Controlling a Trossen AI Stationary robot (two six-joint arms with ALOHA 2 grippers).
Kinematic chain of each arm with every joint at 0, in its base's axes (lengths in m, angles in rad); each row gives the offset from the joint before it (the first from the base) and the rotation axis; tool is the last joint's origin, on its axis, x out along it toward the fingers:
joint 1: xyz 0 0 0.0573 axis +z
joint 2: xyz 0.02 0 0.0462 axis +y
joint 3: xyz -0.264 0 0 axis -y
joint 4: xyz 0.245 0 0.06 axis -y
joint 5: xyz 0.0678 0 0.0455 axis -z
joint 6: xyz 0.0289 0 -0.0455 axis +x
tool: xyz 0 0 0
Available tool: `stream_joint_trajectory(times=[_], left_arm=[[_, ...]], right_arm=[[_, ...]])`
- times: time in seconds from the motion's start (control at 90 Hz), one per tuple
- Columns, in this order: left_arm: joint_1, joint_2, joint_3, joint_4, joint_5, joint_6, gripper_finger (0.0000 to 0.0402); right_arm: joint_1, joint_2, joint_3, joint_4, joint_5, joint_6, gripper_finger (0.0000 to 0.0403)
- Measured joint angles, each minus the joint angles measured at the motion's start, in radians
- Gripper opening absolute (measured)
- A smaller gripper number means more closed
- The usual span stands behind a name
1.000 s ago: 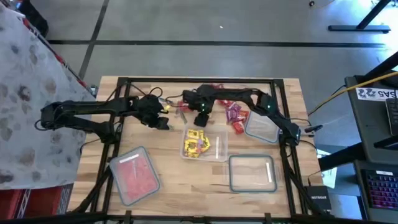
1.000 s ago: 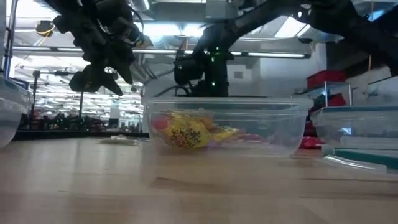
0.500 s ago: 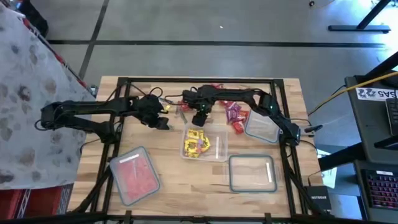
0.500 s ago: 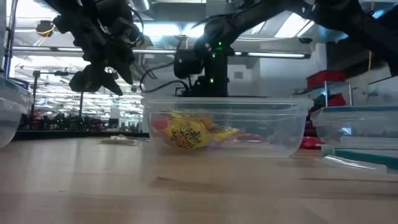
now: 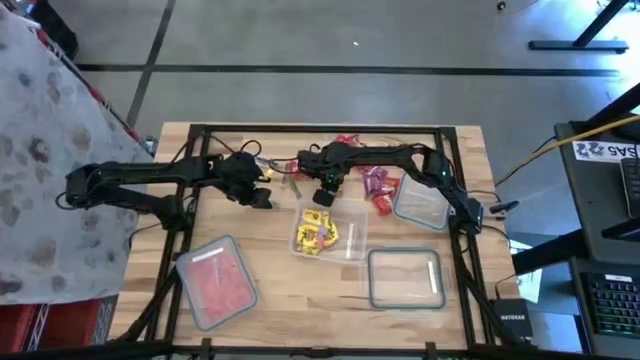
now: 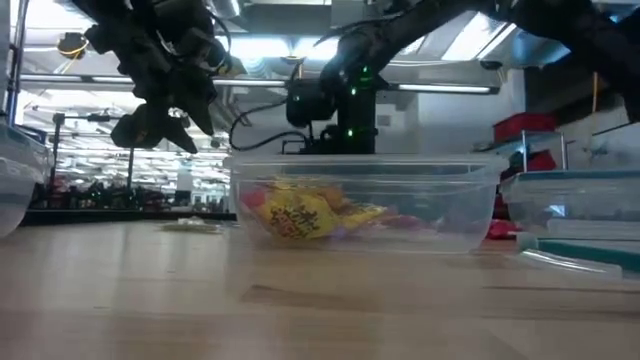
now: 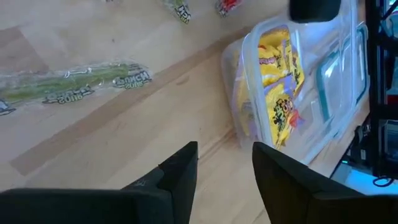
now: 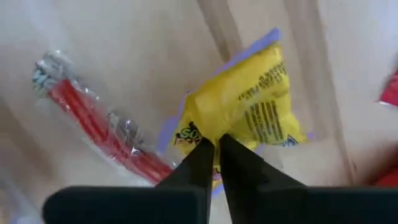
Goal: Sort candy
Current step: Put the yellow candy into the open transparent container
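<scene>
Above the counter's (image 5: pixel 250 310) far middle, the right pincer (image 8: pixel 216 147) pinches a yellow candy (image 8: pixel 249 112). To do this well, I'd carry it level over the near bin (image 5: pixel 350 245) of yellow pieces and release low. The left pincer (image 7: pixel 225 163) hangs open nearby. Loose sticks (image 7: pixel 74 84) and red candies (image 5: pixel 378 180) crowd the route.

A large open workshop or lab hall. The wooden table (image 5: pixel 270 300) stands on a grey concrete floor (image 5: pixel 330 40) marked with dark lines. Long ceiling strip lights (image 6: pixel 440 88) and distant racks (image 6: pixel 90 185) show across the room. Beside the table sits a desk with a keyboard (image 5: pixel 612 300) and a Netgear box (image 5: pixel 512 322).
</scene>
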Motion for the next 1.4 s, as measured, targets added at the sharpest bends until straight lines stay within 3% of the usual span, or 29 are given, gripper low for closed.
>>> stream_joint_trajectory(times=[0.178,0.433,0.522,0.689,0.856,0.989,1.078,1.289,1.4], left_arm=[[0.0,0.0,0.0,0.004,-0.011,-0.007,0.0136],[0.0,0.0,0.0,0.005,-0.004,-0.015,0.0136],[-0.007,0.0,0.0,0.004,0.017,-0.032,0.0136],[-0.067,0.0,0.0,0.002,0.047,-0.04,0.0136],[-0.162,0.0,0.0,-0.005,0.053,-0.029,0.0136],[-0.245,0.0,0.0,-0.005,0.058,-0.023,0.0136],[-0.304,0.0,0.0,-0.005,0.055,-0.021,0.0136],[-0.445,0.0,0.0,-0.004,-0.009,-0.046,0.0136],[-0.528,0.0,0.0,-0.003,-0.048,-0.093,0.0136]], right_arm=[[-0.002,-0.197,0.008,0.016,-0.097,-0.091,0.0003],[0.05,-0.323,0.008,0.03,-0.493,-0.12,0.0002],[0.1,-0.314,0.004,0.024,-0.555,-0.118,0.0001],[0.222,-0.306,-0.054,0.105,-0.52,-0.067,0.0001],[0.287,-0.303,-0.18,0.258,-0.362,0.186,0.0001],[0.289,-0.303,-0.222,0.289,-0.348,0.444,0.0001],[0.288,-0.298,-0.229,0.288,-0.269,0.547,0.0001],[0.279,-0.235,-0.229,0.308,-0.253,0.669,0.0003],[0.279,-0.2,-0.23,0.327,-0.252,0.685,0.0023]])
